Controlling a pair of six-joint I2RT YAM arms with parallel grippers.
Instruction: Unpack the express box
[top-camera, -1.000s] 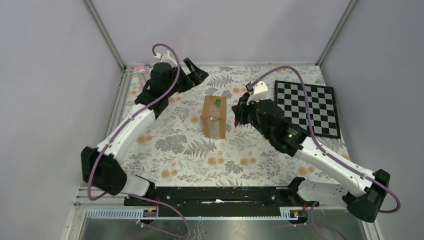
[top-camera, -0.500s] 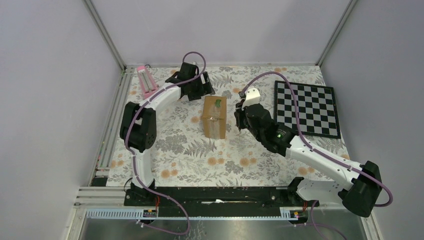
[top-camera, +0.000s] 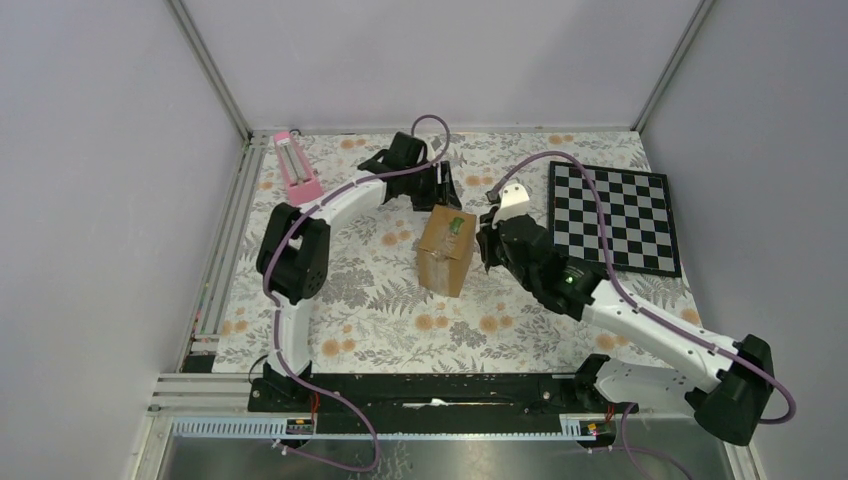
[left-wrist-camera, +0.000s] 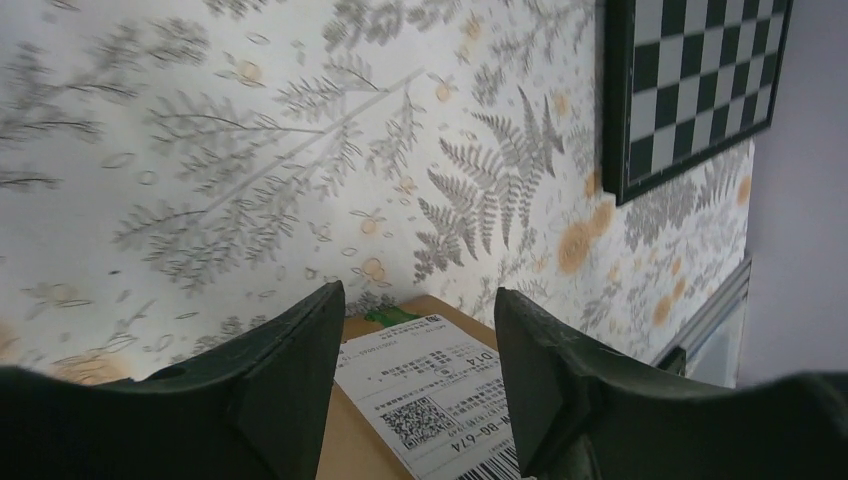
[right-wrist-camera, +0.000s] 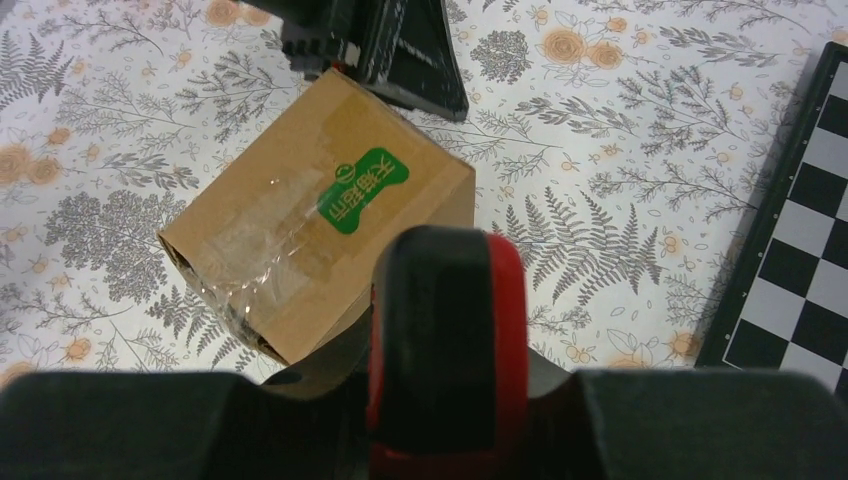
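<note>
Turned askew since a moment ago: the express box, with both grippers now closer to it.
It sits near the middle of the floral worktop, a little towards the far edge, with a green sticker and clear tape on top. The left gripper hangs over the box's far end, fingers spread, with the white label showing between them. The right gripper is just beside the box's right side, towards the chessboard — fingers mostly but not fully closed.
</note>
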